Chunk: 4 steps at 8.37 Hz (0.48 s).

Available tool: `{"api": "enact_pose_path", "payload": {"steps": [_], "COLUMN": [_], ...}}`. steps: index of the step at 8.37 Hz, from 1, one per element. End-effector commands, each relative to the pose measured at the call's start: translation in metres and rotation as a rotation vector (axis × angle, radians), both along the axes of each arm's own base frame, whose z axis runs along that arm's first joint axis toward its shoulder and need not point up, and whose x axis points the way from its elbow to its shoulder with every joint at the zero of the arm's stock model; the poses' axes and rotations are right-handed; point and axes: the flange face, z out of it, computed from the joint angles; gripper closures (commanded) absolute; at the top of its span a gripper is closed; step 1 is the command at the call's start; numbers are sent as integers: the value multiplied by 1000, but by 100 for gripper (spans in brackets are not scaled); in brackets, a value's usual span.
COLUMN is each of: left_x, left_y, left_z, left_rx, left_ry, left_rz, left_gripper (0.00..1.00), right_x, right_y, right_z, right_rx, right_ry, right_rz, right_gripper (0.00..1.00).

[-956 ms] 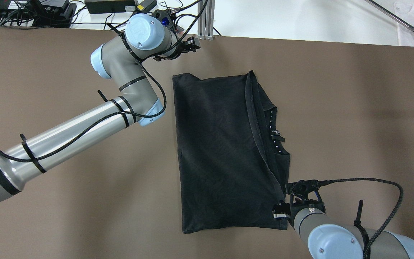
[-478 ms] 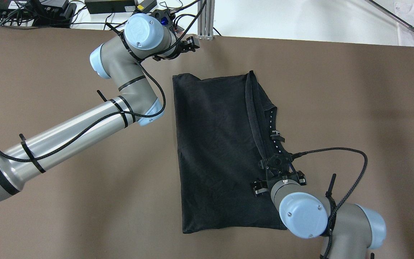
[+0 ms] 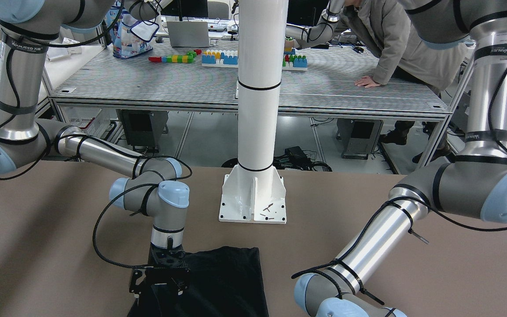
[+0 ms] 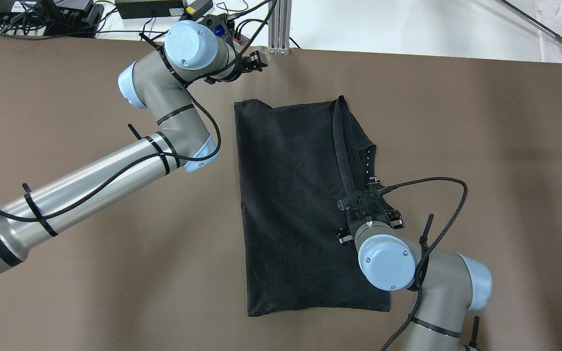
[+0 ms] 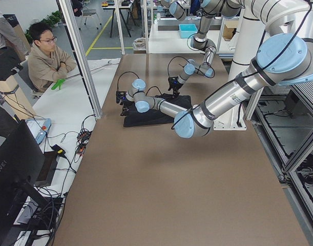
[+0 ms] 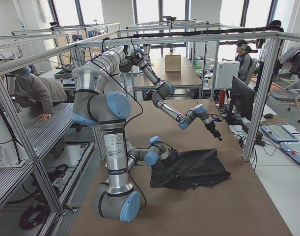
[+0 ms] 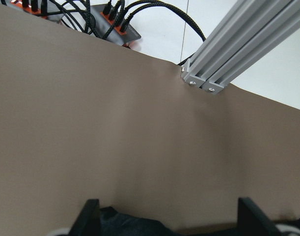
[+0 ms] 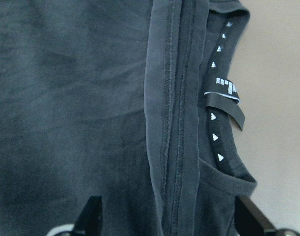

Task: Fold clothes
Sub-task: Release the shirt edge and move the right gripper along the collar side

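right tool (image 8: pixel 169 222) has moved off the near right corner of the black garment (image 4: pixel 295 204) and up along its right edge. It now hangs over the doubled hem beside the neckline, jaws spread wide, nothing in them. left tool (image 7: pixel 172 221) barely shifted: it sits parked past the garment's far left corner near the far edge of the counter (image 4: pixel 115 302), also released and empty, with only a sliver of black cloth at the bottom of its wrist view. Garment lies flat mid-counter, one panel folded over so its hem runs next to the collar. My read: that fold is laid and the right arm is repositioning for the next grasp; nothing is lifted. Writing: neck label (image 8: pixel 224 88) has white print too small to read, and a row of white triangles runs along the neck tape (image 8: pixel 213 127). monitor (image 5: pixel 13 169) in the left side view reads HUAWEI. Band lettering on the arms isn't clear enough to quote.
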Motion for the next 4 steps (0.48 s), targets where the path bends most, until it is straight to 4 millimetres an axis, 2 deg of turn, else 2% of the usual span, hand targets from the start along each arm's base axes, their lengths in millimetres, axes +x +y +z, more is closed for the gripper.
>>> {"api": "enact_pose_path", "payload": {"steps": [1, 2, 4], "left_x": [-1, -1, -1], "left_y": [1, 1, 1], "left_z": [3, 4, 3], "left_rx": [-4, -6, -5], "left_ry": [5, 4, 5], "left_rz": [-2, -4, -4], "left_gripper": [0, 0, 0], "right_x": [-20, -11, -9], "right_y": [-12, -32, -40], "right_z": [15, 25, 34], "right_rx": [14, 12, 14], "right_ry": [-16, -19, 5], "right_rz": [2, 35, 35], "right_gripper": [5, 5, 6]}}
